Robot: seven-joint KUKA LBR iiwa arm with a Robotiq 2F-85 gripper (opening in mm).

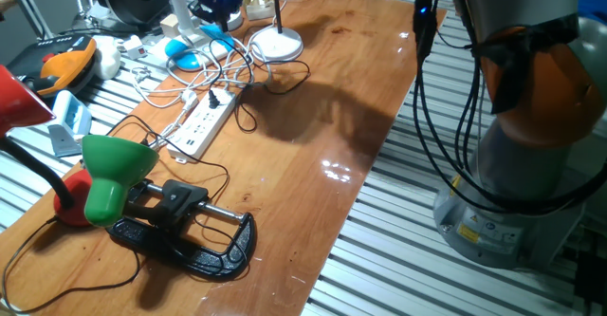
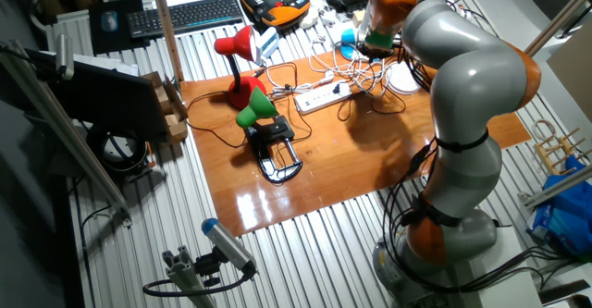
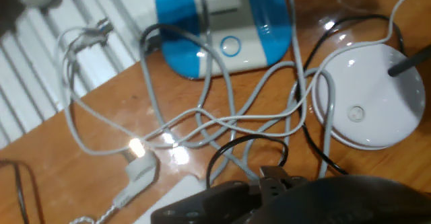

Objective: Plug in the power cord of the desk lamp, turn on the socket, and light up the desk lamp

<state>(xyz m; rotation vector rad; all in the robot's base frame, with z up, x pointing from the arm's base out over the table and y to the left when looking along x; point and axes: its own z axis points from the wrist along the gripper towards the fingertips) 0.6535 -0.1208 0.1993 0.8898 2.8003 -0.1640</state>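
Right now my gripper (image 1: 218, 10) hangs over the far end of the wooden table (image 1: 322, 117), well above the tangle of cables beside the desk lamp (image 1: 276, 43), and I judge I am here to fetch the plug, since the power cord (image 3: 232, 150) loops across the wood directly under my hand. In the hand view a dark blurred mass fills the bottom edge, which I take to be my own fingers, with a small dark piece at their tip that may be the plug; I am not clamped on it, but whether the jaws are shut I cannot tell, because they are out of focus there and neither fixed view shows what is between them. The lamp's round white base (image 3: 367, 103) lies to one side, its thin stem running out of the picture, so its head is cut off in every view. The socket (image 1: 202, 126) lies nearer the middle of the table, a long white strip whose corner just shows at the lower edge of the hand view; its outlets are visible from one fixed view, but its switch is too small to read. White cables (image 3: 202, 126) cross over and under the black cord, so I cannot trace it fully. A blue-and-white device (image 3: 222, 29) sits beyond them. The green-shaded clamp lamp (image 1: 114, 174) and red-shaded lamp (image 2: 236, 54) stand well apart from my work.
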